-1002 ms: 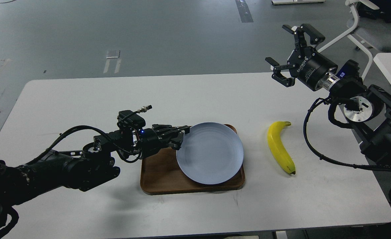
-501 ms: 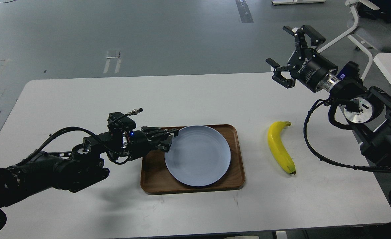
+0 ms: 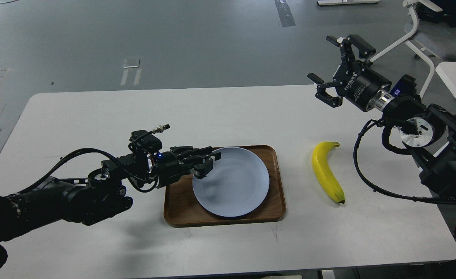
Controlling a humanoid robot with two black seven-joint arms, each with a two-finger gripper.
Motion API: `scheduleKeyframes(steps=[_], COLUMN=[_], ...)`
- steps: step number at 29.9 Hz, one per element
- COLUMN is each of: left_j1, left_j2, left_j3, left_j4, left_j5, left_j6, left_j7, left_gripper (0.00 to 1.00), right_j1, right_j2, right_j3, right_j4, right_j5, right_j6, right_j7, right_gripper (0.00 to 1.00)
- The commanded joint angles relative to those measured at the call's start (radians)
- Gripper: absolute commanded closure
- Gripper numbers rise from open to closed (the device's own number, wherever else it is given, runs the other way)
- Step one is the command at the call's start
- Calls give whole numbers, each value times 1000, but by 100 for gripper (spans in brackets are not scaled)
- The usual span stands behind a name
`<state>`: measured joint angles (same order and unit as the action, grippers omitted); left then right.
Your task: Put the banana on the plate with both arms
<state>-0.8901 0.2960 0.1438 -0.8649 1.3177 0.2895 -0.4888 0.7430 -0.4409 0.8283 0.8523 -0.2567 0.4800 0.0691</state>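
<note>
1. Blue-grey and round, the plate [image 3: 233, 182] now lies flat in the brown wooden tray [image 3: 181, 211]. A second ago it was tipped up and hung over the tray's right edge. Now it sits inside the tray.

2. The left hand [image 3: 206, 162] is at the plate's far-left rim. Half a second ago it was a bit more to the left. Now it reaches over the rim and throws a dark shadow on the plate. Its fingers look a little apart, but I cannot tell if they grip the rim or have let go.

3. The banana [image 3: 326, 175] has not moved. It lies on the white desk [image 3: 96, 116], to the right of the tray and apart from it. Its dark tip points near and its stem points far.

4. The right hand [image 3: 330, 69] is up in the air, far past the banana. Its fingers are spread wide and hold nothing. It has only slid a tiny bit to the left.

5. So the plate looks ready. I think the next job is for the right hand to come down and pick up the banana.
</note>
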Motion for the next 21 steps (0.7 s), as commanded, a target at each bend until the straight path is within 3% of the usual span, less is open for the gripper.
scheduleKeyframes(steps=[1,3,7,10,12,14,17,21], left_j1=[-15,-44,-119,-153,-161,-161,-155,-144], left_j2=[-3,-5,-3,3,6,32,45,46], left_j3=[-116,-159,-248,-294,-342,-398,-446,-451], left_j4=[-11,-11,-8,-3,6,6,6,4], left_j5=[-177,-258,-562,-757,-900,-1024,-1045,-1042], left_j6=[7,-3,-42,-102,-145,-187,-201,-197], left_j7=[0,0,0,53,127,231,271,266], left_gripper=[0,0,0,1,0,0,0,1], right_j1=[6,9,10,10,13,22,38,33], right_j2=[-51,-87,-232,-314,-358,-406,-438,-430], right_j3=[-18,-40,-129,-198,-261,-346,-408,-457], right_j4=[49,80,250,330,375,416,425,425], right_j5=[-88,-171,-633,-861,-982,-1137,-1303,-1362], right_j6=[0,0,-18,-61,-107,-130,-130,-139], right_j7=[1,3,35,60,60,52,51,22], right_gripper=[0,0,0,1,1,1,3,5])
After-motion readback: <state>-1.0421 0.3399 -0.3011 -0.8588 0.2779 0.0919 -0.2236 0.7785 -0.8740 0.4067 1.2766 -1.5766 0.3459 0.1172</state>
